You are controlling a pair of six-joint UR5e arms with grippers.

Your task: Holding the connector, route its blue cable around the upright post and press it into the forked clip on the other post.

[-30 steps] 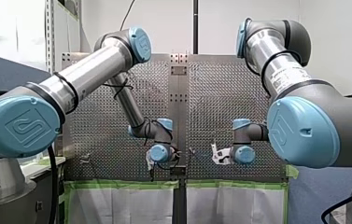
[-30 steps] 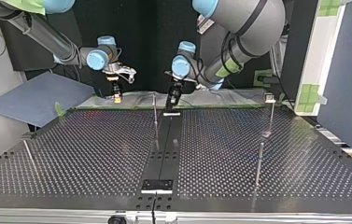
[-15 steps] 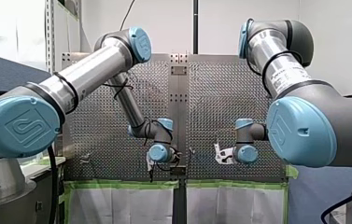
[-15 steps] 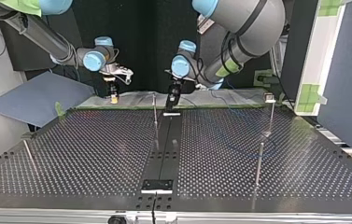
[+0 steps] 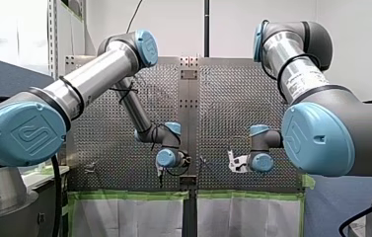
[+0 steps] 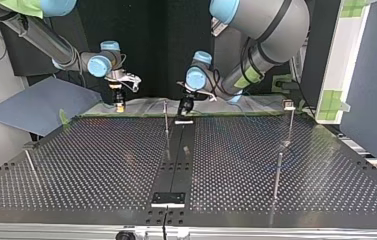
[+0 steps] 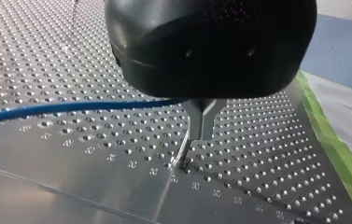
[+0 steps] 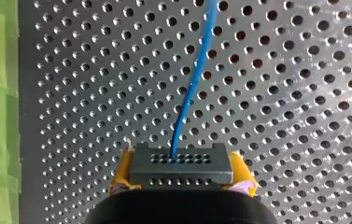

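The tabletop [image 6: 101,165] is a perforated metal sheet split by a dark central strip [image 6: 176,165]. Green tape [image 5: 124,195] runs along the edge nearest the arms, and a blue-grey panel [image 6: 36,102] lies off the corner at the top view's left. In the front view a white wall [image 5: 233,24] closes the room beyond the tabletop. An upright post [image 6: 166,120] stands just beside the central strip; a second post [image 6: 290,125] and a third post [image 6: 277,175] stand at the top view's right. My left arm [image 5: 99,74] enters from the front view's left with its elbow raised, and the forearm slopes down to a wrist set low by the central strip, near the taped edge. My right arm [image 5: 297,69] enters from the front view's right, its wrist equally low and apart from the left one. My right claw [image 8: 181,179] is clenched on the connector [image 8: 181,161], a dark grey block with rows of holes, gripped between yellow pads [image 8: 124,170]. The blue cable [image 8: 197,74] leaves the connector's face and runs ahead of that claw over the sheet. In the left wrist view the blue cable [image 7: 71,107] crosses the sheet toward the closed grey fingers of my left claw [image 6: 185,106], directly under its black body. That body hides the junction, so I cannot tell whether the cable sits between the fingers.
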